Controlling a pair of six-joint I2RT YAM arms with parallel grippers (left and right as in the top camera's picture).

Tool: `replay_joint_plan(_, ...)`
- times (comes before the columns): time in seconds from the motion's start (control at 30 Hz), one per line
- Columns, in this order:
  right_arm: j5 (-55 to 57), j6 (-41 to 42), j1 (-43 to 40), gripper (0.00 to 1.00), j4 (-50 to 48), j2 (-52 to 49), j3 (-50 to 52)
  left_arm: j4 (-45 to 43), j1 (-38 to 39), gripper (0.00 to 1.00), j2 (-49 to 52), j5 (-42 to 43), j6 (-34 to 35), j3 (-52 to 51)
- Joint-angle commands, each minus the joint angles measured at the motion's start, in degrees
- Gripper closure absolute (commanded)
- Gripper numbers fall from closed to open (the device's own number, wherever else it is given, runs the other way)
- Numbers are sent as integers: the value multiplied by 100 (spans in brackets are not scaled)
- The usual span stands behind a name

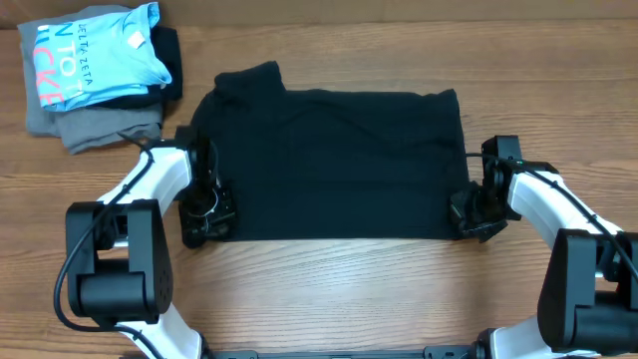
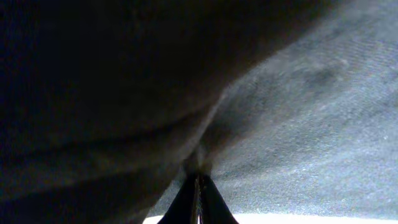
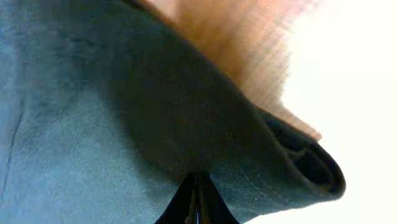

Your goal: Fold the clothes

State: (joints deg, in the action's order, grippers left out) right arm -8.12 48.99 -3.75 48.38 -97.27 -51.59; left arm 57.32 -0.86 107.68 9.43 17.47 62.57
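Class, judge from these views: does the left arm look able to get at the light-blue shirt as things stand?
Probably not yet: the left gripper is shut on a corner of the black T-shirt. Once released, nothing seems to block the light-blue shirt.

T-shirt (image 1: 339,165) plain black; shirt (image 1: 100,55) light blue, pink and white lettering; garment (image 1: 100,125) grey.

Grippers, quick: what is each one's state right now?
The left gripper is closed on the black T-shirt.
The right gripper is closed on it too.
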Motion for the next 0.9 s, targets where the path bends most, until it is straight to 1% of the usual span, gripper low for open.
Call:
replay_joint_plan(0.0,531,529,-15,96,302,-101,240,96,-44,96,192,-256,271,-538)
replay_joint_plan(0.17,573,876,-20,96,699,-68,240,192,-57,96,125,-236,365,-835)
replay_joint_plan(0.27,673,1102,-20,96,990,166,240,243,-57,95,-162,-234,472,-1054)
replay_joint_plan(0.37,898,1307,-20,96,1355,787,240,400,-57,95,-960,-17,533,-1333)
replay_joint_plan(0.5,922,1270,-20,96,1493,1709,238,656,-57,96,-2096,92,706,-1434)
replay_joint_plan(0.57,951,1095,-20,96,1467,2186,208,726,-57,96,-2671,92,745,-1421)
replay_joint_plan(0.6,951,872,-20,96,1412,2396,164,739,-57,92,-2922,92,743,-1408)
replay_joint_plan(0.63,929,553,-17,96,1333,2586,107,741,-57,82,-3187,85,739,-1381)
replay_joint_plan(0.67,885,267,-17,96,1274,2739,33,737,-57,69,-3370,74,741,-1353)
replay_joint_plan(0.73,758,-101,-17,85,1233,2970,-149,684,-57,44,-3722,66,739,-1252)
replay_joint_plan(0.77,704,-234,-17,80,1237,3049,-267,649,-57,39,-3838,70,741,-1176)
replay_joint_plan(0.83,629,-422,-17,70,1237,3115,-485,658,-57,37,-3921,74,741,-988)
replay_joint_plan(0.87,632,-457,-17,62,1237,3117,-581,699,-57,34,-3921,87,739,-837)
